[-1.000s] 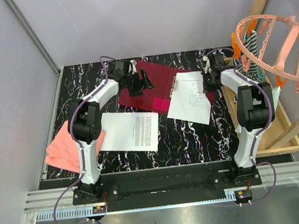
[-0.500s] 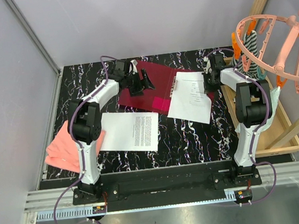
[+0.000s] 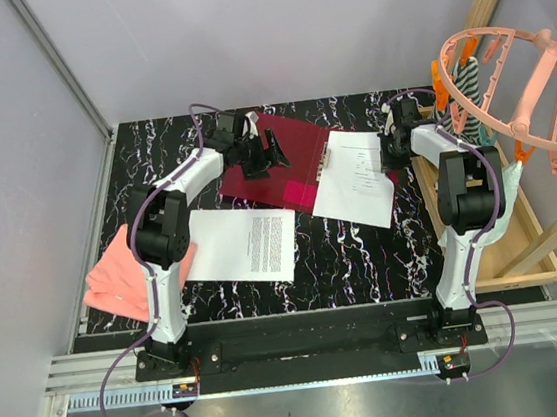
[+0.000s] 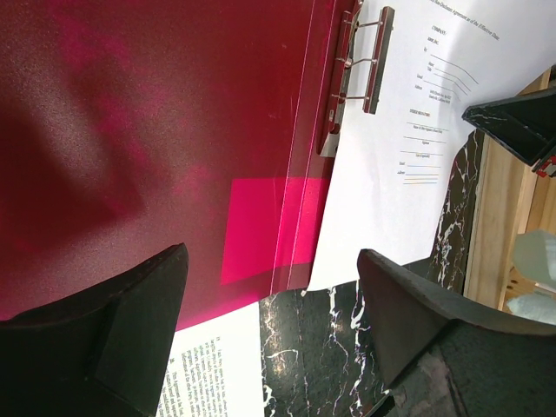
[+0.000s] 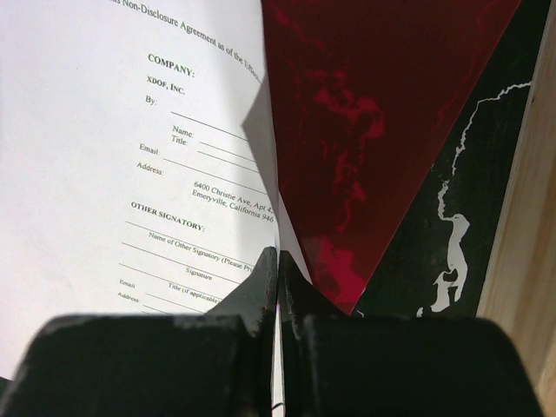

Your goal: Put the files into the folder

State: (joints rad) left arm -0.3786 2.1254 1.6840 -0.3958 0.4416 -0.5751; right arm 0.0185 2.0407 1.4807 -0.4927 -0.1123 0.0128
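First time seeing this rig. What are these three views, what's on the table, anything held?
Two small robot arms are bolted at the near edge of a black marbled table. The top view looks down from above and behind them. The other two come from a camera on each wrist, so the dark shapes at the bottom are that arm's own fingers. A dark red folder lies open at the back. The left gripper hovers open above it, holding nothing. The right gripper is shut on the edge of a printed sheet lying partly on the folder's right side. A second sheet lies nearer the arms, a pink cloth at the left edge, a peach hanger rack at the right.
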